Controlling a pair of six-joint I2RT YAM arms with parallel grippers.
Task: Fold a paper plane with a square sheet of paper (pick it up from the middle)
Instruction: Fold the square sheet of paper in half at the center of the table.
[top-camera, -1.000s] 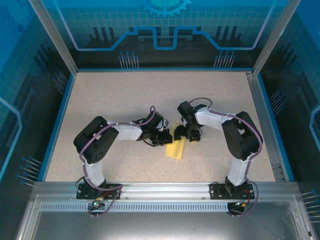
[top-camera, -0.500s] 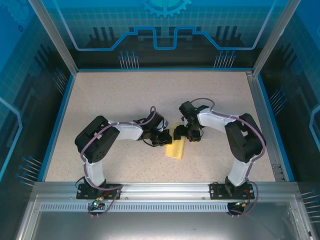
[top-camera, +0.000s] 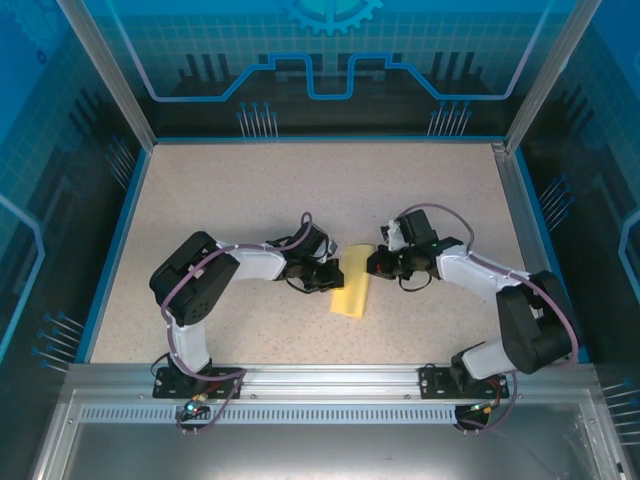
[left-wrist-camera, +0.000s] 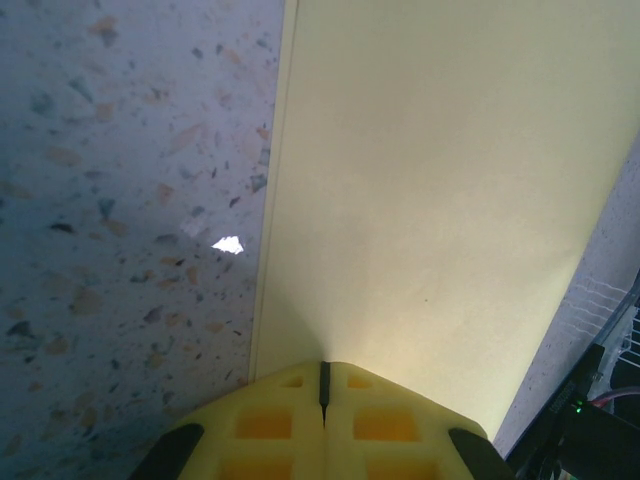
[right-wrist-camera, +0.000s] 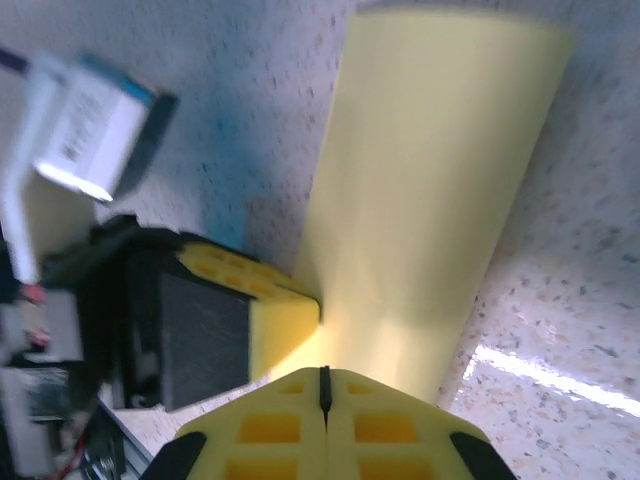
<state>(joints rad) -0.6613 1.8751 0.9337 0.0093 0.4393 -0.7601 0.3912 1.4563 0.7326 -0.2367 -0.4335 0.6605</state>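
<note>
Speckled table (top-camera: 220, 200), folded yellow paper (top-camera: 352, 295) lying flat mid-table.
L gripper (top-camera: 336, 274) fingers pressed together, tips on paper's left edge; R gripper (top-camera: 376, 265) likewise pressed together, tips at its right edge.

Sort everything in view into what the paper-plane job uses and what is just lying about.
Job: folded yellow paper; left gripper, shut at the paper's edge; right gripper, shut at the paper's edge.
Just there: speckled table; blue enclosure walls; metal rail.
</note>
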